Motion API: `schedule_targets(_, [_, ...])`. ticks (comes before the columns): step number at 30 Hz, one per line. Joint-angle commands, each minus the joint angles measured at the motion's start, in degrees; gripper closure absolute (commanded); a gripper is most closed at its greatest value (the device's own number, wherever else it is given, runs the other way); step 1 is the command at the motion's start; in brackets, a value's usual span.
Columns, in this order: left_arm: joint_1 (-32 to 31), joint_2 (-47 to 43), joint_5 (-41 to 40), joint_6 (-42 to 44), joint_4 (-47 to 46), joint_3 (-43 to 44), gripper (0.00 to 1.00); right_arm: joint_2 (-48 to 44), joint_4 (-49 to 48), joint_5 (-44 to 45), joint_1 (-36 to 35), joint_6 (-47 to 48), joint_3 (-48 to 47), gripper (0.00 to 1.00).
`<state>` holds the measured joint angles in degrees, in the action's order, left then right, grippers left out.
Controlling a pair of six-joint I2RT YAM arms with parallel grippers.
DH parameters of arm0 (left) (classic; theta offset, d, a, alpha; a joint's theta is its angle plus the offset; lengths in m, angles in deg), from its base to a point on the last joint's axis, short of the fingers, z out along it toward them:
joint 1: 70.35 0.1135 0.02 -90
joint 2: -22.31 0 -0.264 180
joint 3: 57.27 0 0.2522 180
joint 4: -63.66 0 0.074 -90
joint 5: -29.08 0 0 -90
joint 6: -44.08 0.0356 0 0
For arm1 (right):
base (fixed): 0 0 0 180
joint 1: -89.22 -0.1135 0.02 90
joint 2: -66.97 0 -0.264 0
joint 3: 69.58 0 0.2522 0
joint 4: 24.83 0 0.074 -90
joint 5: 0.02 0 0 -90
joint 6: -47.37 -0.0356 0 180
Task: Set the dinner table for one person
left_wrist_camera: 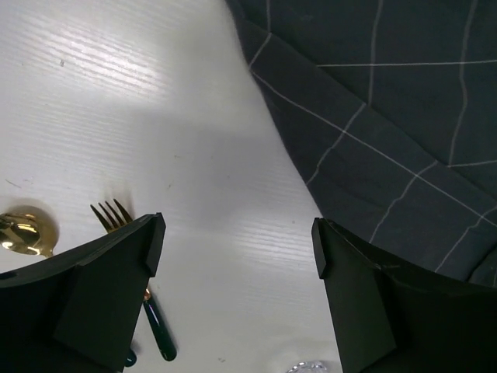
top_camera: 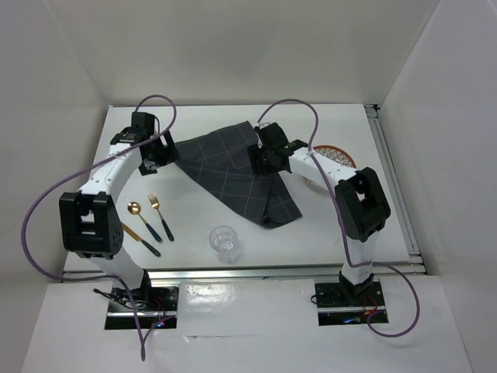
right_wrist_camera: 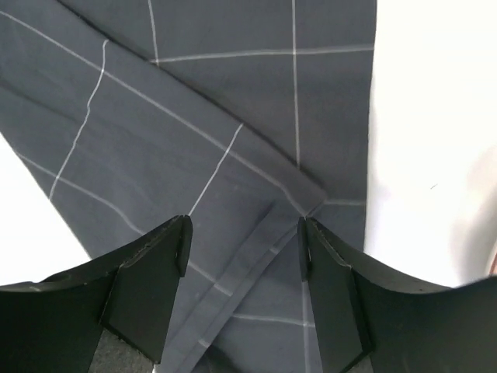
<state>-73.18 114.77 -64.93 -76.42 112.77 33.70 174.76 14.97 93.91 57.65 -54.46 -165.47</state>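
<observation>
Nearest the arm bases, a clear glass tumbler (top_camera: 224,242) stands upright on the dinner table (top_camera: 194,206), the wide white tabletop that carries everything here. To its left a gold knife with a dark handle (top_camera: 144,241), a gold spoon with a dark handle (top_camera: 140,219) and a gold fork with a dark handle (top_camera: 161,219) lie close together in a loose slanting row, apparently parked rather than laid at a place. Farther back the dark grey cloth with thin light grid lines (top_camera: 225,167) sprawls crookedly with one corner folded over, so it probably needs squaring before anything goes on it. The left gripper (left_wrist_camera: 237,241) hangs over bare tabletop just beside the cloth's left edge, its claw wide and holding nothing. The right gripper (right_wrist_camera: 242,245) hovers over the folded hem, claw likewise spread and empty, which looks like a two-armed pinch being lined up. Beyond the right arm, a round white plate with an orange-brown patterned rim (top_camera: 342,153) sits partly hidden, clear of the cloth.
</observation>
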Motion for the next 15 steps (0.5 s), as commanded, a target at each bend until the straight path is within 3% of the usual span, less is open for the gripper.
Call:
schedule_targets(1, [2.3,4.38,5.15,-2.45,1.3,2.77,0.05,1.37,-4.86,-1.99,1.34,4.1,-1.1,0.31])
schedule_targets(10, [3.53,17.47,8.14,-4.56,5.68,13.29,0.01,4.79,-6.0,-6.47,5.02,6.91,-1.1,0.27])
schedule_targets(15, [5.2,22.58,9.89,-6.59,5.69,16.56,0.02,6.21,-6.0,-7.35,6.25,6.91,-1.1,0.33])
